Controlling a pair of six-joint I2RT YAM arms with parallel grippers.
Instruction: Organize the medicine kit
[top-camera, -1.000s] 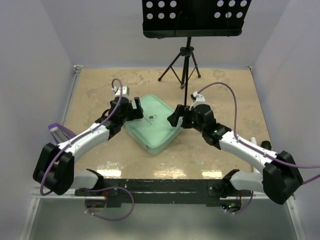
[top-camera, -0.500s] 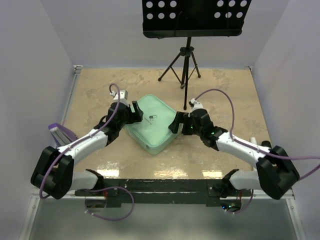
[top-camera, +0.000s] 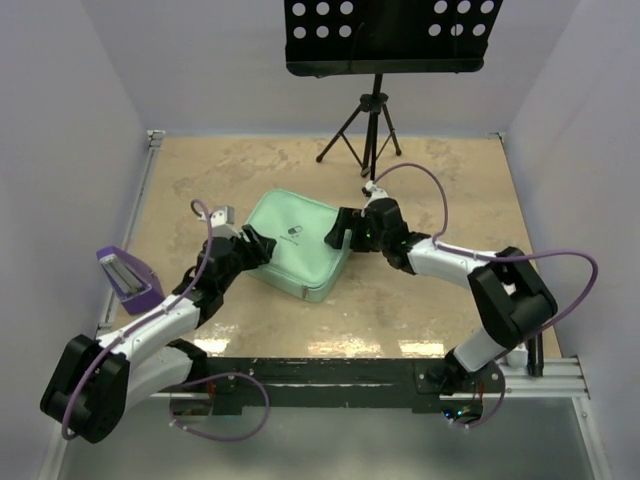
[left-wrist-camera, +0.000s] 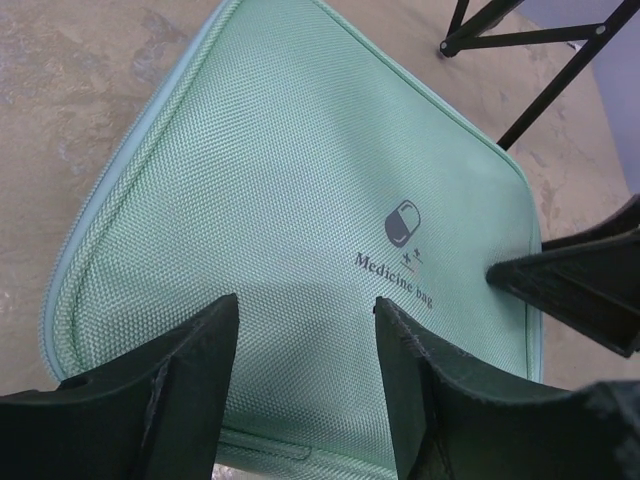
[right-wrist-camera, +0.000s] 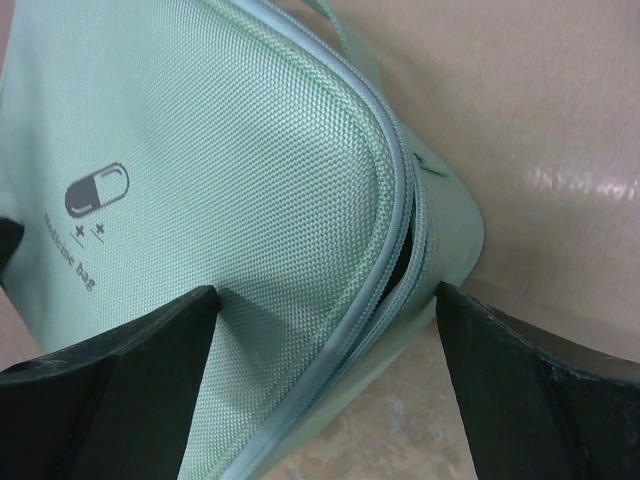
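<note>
Top external view. Medicine kit (top-camera: 300, 250), a mint-green woven zip case, is noted lying flat near the middle of the table (top-camera: 450, 180), lid up, one corner turned toward 6 o'clock. Left gripper (top-camera: 255, 246) is placed at the kit's 9 o'clock edge and right gripper (top-camera: 345, 231) at its 3 o'clock edge. Neither jaw gap can be read from this height. A purple holder (top-camera: 125, 273) is seen at the table's 9 o'clock edge, well apart from the kit. A black music stand (top-camera: 385, 35) on a tripod (top-camera: 368, 130) is recorded at 12 o'clock.

Left wrist view. The left gripper (left-wrist-camera: 305, 312) is seen over the kit (left-wrist-camera: 300, 180) at its near edge, fingers (left-wrist-camera: 180, 400) set a moderate way apart with lid fabric showing between them. Nothing is gripped; contact of the pads with the fabric cannot be told. A pill logo (left-wrist-camera: 403, 222) with the words "Medicine bag" is printed toward 3 o'clock, where a dark fingertip of the right gripper (left-wrist-camera: 575, 285) reaches the kit's edge. Tripod legs (left-wrist-camera: 540, 60) are seen at 1 o'clock.

Right wrist view. The right gripper (right-wrist-camera: 325, 298) is spread wide and straddles one corner of the kit (right-wrist-camera: 230, 180): one finger over the lid, the other beyond the side wall above bare table (right-wrist-camera: 560, 120). Nothing is clamped. A dark gap is noted in the zip (right-wrist-camera: 392, 200) at that corner. The logo (right-wrist-camera: 97, 188) lies at 9 o'clock.
</note>
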